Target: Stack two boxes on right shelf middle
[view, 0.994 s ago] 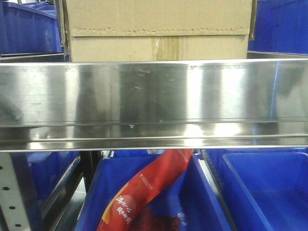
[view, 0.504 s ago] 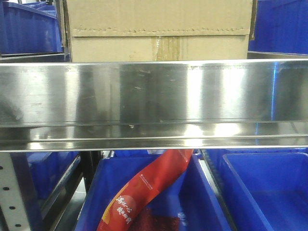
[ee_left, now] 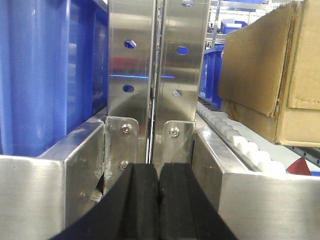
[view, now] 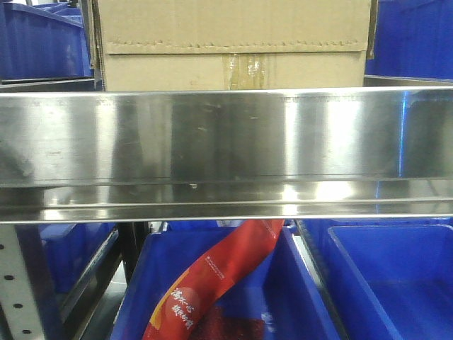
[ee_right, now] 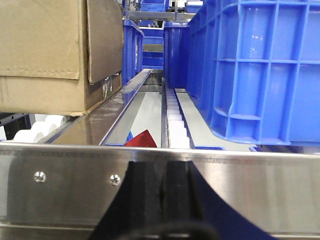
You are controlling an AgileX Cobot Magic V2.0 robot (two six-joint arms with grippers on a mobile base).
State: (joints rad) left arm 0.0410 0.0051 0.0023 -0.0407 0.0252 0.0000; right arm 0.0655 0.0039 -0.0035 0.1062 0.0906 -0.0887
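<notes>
One box (view: 233, 44) sits on the shelf (view: 226, 152) behind its front rail. My left pincer (ee_left: 159, 200) and right pincer (ee_right: 161, 200) are both closed, empty, at the rail.

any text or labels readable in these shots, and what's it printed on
Red packet in the blue bin below the shelf rail: yellow and white Chinese characters plus a small white line, too blurred to read.
Cardboard box: no print visible in any view.
Nothing else carries text.
</notes>
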